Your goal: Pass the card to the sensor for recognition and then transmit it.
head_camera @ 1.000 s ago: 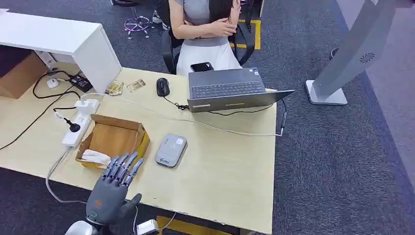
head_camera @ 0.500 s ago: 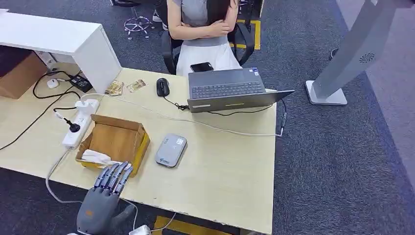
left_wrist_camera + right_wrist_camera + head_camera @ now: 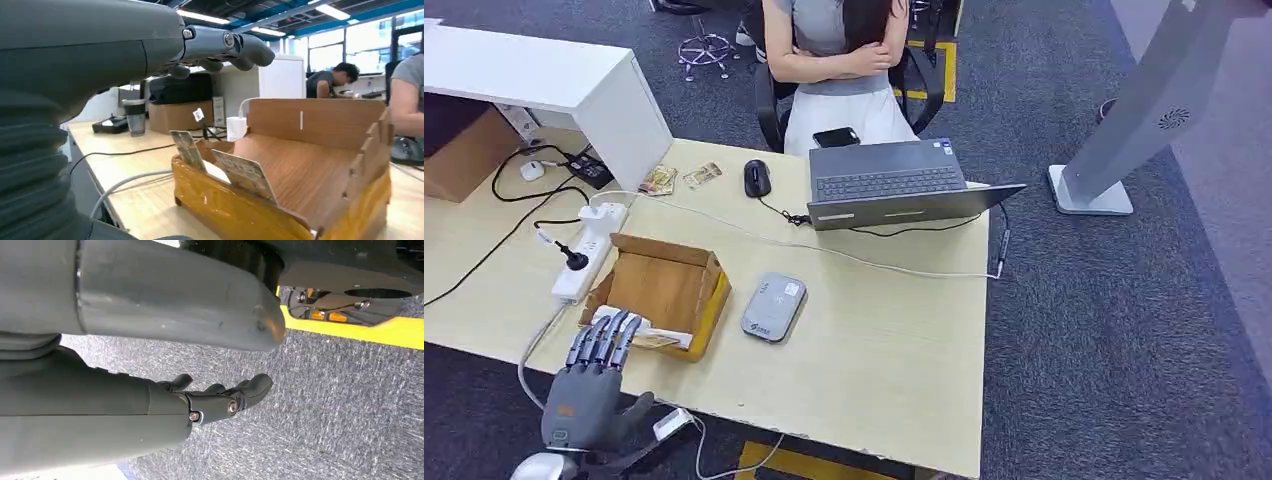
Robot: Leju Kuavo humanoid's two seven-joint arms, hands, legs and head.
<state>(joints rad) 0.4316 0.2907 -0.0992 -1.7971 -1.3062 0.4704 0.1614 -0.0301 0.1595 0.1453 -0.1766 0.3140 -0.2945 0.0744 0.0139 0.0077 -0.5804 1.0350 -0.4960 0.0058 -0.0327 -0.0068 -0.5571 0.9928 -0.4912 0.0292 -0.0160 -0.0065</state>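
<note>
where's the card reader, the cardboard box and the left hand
card reader (image 3: 773,306): head view, middle of its grey top face
cardboard box (image 3: 667,284): head view, bare brown floor inside it
left hand (image 3: 584,397): head view, grey back of the hand, at the table's near edge

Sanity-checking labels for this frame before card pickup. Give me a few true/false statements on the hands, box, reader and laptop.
1. The left hand holds a card. False: it holds nothing, fingers extended toward the near edge of the cardboard box.
2. Cards stand leaning inside the box at its near wall. True.
3. The grey card reader lies inside the box. False: it lies on the table beside the box, on the laptop's side.
4. The laptop is open, facing the seated person. True.
5. The right hand hangs over grey carpet, holding nothing. True.
6. The black mouse sits on the laptop keyboard. False: it is on the table beside the laptop.
</note>
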